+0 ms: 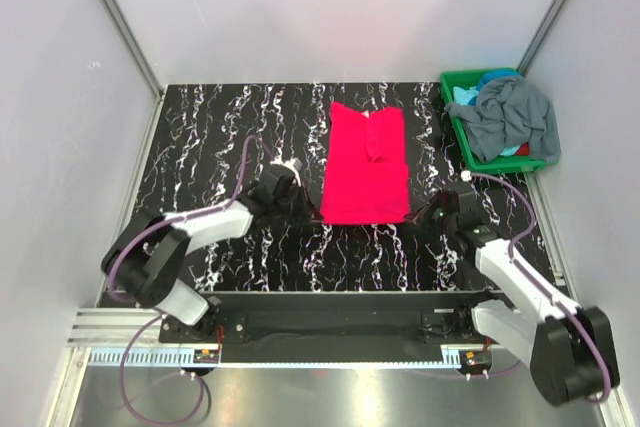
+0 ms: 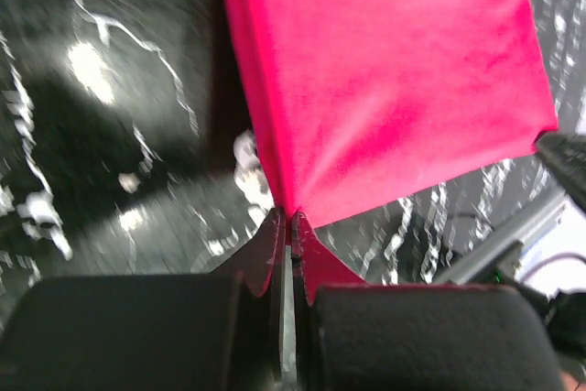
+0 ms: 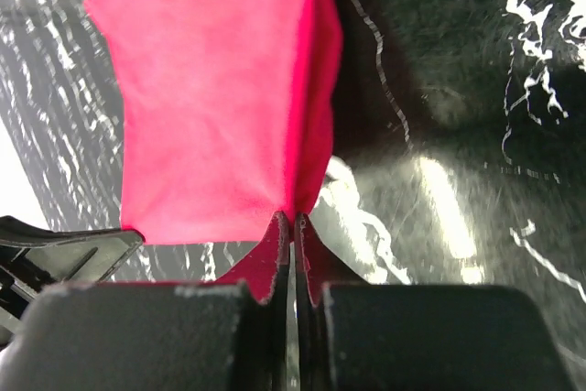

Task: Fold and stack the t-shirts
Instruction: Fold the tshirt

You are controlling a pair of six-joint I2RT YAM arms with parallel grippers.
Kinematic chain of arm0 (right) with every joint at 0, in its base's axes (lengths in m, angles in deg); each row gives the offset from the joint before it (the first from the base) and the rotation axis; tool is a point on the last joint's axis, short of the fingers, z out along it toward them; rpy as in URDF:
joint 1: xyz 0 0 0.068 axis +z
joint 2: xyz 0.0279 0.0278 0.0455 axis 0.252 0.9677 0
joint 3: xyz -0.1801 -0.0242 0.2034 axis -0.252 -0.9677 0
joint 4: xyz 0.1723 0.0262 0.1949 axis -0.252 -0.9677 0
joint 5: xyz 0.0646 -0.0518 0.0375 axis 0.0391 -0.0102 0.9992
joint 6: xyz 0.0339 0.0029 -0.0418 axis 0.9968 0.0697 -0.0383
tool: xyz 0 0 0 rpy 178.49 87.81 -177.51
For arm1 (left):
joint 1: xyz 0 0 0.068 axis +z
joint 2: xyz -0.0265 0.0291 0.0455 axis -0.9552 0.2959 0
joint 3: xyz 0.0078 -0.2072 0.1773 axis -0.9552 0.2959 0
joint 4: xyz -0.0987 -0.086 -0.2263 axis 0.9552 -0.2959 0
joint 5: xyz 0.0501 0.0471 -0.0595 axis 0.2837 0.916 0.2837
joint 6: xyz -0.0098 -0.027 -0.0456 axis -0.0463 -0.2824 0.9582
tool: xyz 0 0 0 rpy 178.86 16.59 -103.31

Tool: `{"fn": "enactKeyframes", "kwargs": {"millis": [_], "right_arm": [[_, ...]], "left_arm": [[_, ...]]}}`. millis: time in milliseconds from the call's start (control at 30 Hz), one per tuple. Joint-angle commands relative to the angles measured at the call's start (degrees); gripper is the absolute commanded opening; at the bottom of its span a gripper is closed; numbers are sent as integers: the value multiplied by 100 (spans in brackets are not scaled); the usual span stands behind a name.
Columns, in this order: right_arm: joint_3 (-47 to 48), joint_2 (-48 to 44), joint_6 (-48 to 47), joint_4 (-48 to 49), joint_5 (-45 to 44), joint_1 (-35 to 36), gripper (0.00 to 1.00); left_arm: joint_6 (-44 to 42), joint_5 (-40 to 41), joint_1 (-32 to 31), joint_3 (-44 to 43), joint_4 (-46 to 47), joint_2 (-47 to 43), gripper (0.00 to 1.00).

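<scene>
A magenta t-shirt (image 1: pixel 366 164) lies folded lengthwise into a long strip on the black marbled table (image 1: pixel 220 137). My left gripper (image 1: pixel 318 215) is shut on its near left corner, and the cloth (image 2: pixel 385 80) fans away from the pinched tip (image 2: pixel 291 219). My right gripper (image 1: pixel 414 217) is shut on the near right corner, where the cloth (image 3: pixel 220 98) rises from the fingertips (image 3: pixel 293 219). A slate grey-blue t-shirt (image 1: pixel 515 115) is heaped over the green bin (image 1: pixel 468 145) at the back right, with a light teal-blue t-shirt (image 1: pixel 466 96) showing under it.
Grey walls and aluminium posts enclose the table on three sides. The green bin stands in the far right corner against the wall. Both arm bases and a metal rail (image 1: pixel 330 347) run along the near edge.
</scene>
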Motion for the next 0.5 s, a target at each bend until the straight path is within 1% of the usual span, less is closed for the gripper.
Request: {"fn": "enactKeyframes", "kwargs": {"millis": [0,167,200,267,300,367,467], "right_arm": [[405,-407,-386,-1261,85,27,0],[441,-1101,-387,-1957,314,44,0],[441,-1433,-387,-2245,322,44,0],[450,-1751,-387,-2502,471,44,0],[476,-1962,-404,-2677,541,44,0],[537,-2025,-492,-3002,604,53,0],[625,-2069,-694,-3030,569,53,0]], "left_arm": [[-34,86,-140,217,-332,-542,0],[125,244,-570,332,-797,-1175,0],[151,279,-632,358,-954,-1454,0],[178,315,-764,516,-1009,-1780,0],[222,306,-808,578,-1061,-2078,0],[248,245,-835,736,-1140,-2300,0],[231,174,-818,746,-1202,-2398,0]]}}
